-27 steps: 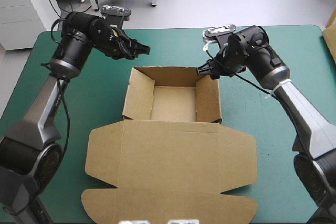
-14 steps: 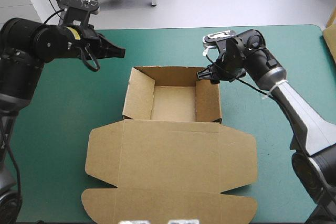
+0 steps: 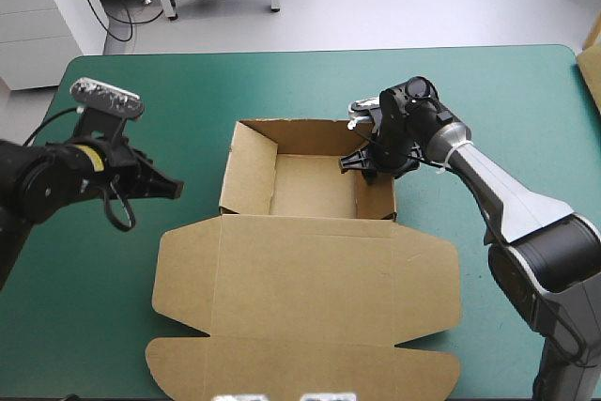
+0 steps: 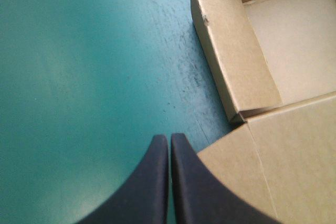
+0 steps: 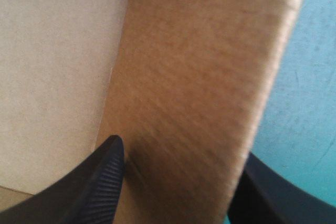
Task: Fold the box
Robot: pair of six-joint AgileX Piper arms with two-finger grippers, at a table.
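Note:
The brown box [image 3: 310,185] stands mid-table as an open tray, its lid [image 3: 310,298] lying flat toward the front. My left gripper [image 3: 177,191] hovers over the teal-green cover left of the tray, shut and holding nothing. In the left wrist view its fingers [image 4: 169,139] meet in a point just short of the box's [image 4: 236,61] left wall and the lid's corner. My right gripper [image 3: 364,166] sits at the tray's right wall near the far corner. In the right wrist view it [image 5: 181,148] stands open astride that wall [image 5: 194,66], one finger inside the tray, the other outside.
The flat lid with its side flaps [image 3: 178,274] fills the front middle of the table and reaches close to the front edge. Teal-green cover [image 3: 498,100] shows on both sides of the tray and beyond its far wall.
My left gripper has shut and swung from the tray's far left corner out to the left and toward the front. My right gripper has dropped inward over the right wall.

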